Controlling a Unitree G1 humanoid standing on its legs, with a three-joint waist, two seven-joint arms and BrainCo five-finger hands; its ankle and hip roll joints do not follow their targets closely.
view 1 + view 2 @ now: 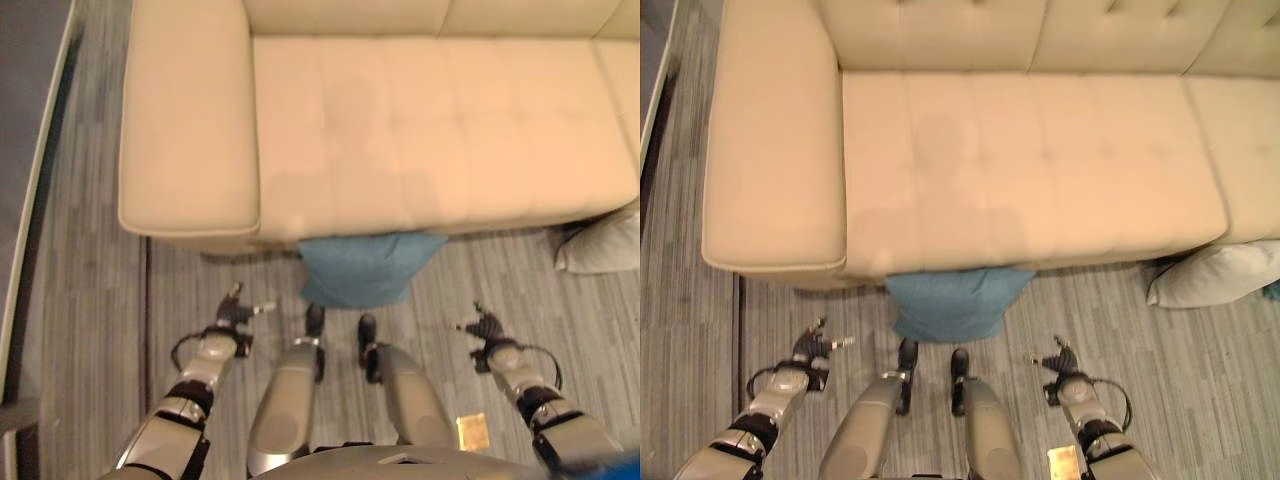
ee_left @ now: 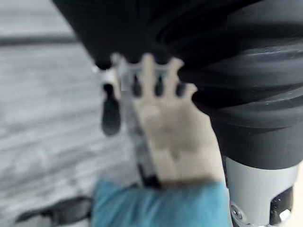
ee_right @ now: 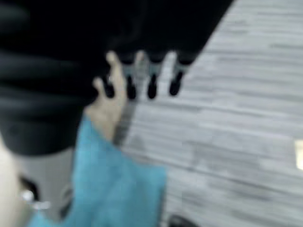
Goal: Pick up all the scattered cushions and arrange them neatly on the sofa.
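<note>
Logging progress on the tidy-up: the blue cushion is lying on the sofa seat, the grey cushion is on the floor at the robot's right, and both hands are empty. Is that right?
Not quite. The blue cushion is on the floor against the front of the sofa, not on the seat, as the right eye view shows. The grey cushion does lie on the floor at the right, and the left hand and right hand are empty.

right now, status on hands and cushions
Left hand and right hand open, empty. Blue cushion on floor against sofa. Grey cushion on floor at right. Nothing blocking.
</note>
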